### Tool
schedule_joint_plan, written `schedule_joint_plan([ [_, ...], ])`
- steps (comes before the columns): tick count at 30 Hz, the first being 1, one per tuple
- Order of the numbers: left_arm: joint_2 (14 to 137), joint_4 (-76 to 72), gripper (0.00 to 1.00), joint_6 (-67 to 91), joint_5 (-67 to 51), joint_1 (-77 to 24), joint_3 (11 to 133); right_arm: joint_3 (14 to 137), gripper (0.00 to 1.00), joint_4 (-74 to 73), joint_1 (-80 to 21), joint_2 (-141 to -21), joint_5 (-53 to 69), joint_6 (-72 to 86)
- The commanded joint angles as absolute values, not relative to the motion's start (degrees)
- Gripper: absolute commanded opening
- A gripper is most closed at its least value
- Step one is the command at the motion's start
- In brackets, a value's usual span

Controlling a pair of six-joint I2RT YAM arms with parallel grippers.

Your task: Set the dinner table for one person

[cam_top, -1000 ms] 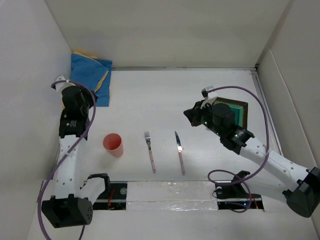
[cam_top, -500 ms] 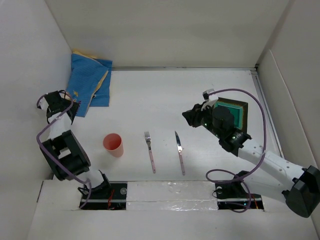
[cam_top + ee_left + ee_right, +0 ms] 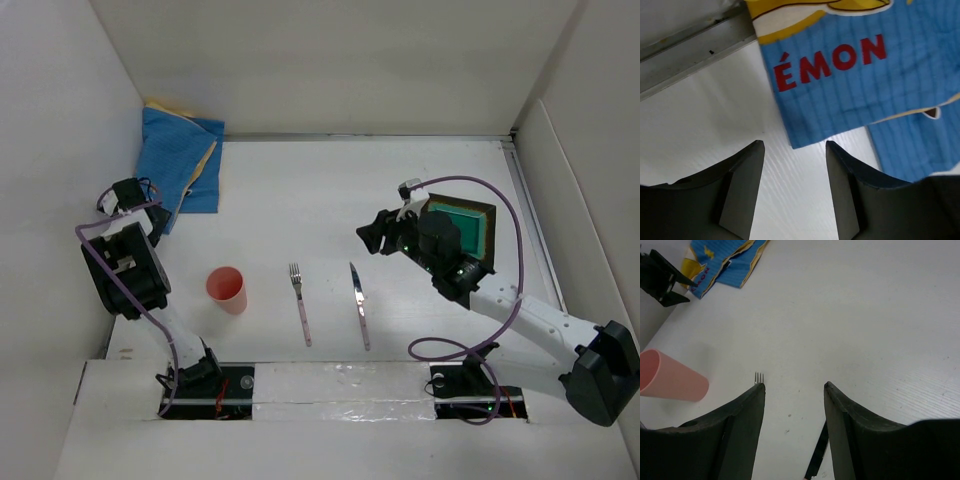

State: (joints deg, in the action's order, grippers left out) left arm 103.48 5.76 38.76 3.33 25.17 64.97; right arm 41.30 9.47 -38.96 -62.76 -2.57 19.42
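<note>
The white dinner table [image 3: 300, 190] carries a pink cup [image 3: 226, 289] standing upright, a fork [image 3: 300, 303] and a knife [image 3: 359, 305] side by side near the front. A crumpled blue printed placemat [image 3: 182, 160] lies in the back left corner. My left gripper [image 3: 143, 205] hovers open just short of the placemat's near corner [image 3: 840, 85], nothing between its fingers. My right gripper [image 3: 369, 234] stands open above the table, empty, behind the fork tines [image 3: 759, 376] and the knife [image 3: 819, 450]. A dark green square plate [image 3: 468, 226] lies partly under the right arm.
White walls close the table in on the left, back and right. The wall's base rail [image 3: 690, 50] runs beside the left gripper. The cup [image 3: 670, 377] and the placemat [image 3: 722, 257] show at the left of the right wrist view.
Both grippers have gone from shut to open. The left arm has folded back against the left wall near the placemat's corner. The right gripper has hardly moved.
</note>
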Motion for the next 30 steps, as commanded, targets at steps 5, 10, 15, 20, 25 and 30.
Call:
schedule_joint_plan([
  [5,106.52,7.99,0.46,36.30,13.79,25.05,69.07,42.19,0.56,12.74,-39.20,-63.10,-2.81,19.34],
  [10,111.35,10.72,0.43,35.94,17.14,23.20,72.50,41.92,0.56,12.66,-39.20,-63.02,-3.60,19.60],
  [15,114.34,10.46,0.43,36.65,15.91,19.96,74.18,41.84,0.56,12.74,-39.20,-62.58,-3.78,19.42],
  [20,115.75,11.42,0.38,36.04,17.57,17.32,76.28,41.92,0.56,12.83,-39.20,-62.84,-3.34,19.60],
  [25,114.00,9.32,0.00,35.25,13.47,17.31,75.24,41.92,0.55,12.92,-39.20,-63.02,-3.25,19.60],
  [30,112.15,7.74,0.00,34.19,9.32,13.28,76.72,41.66,0.56,13.44,-39.20,-63.02,-4.12,19.60],
])
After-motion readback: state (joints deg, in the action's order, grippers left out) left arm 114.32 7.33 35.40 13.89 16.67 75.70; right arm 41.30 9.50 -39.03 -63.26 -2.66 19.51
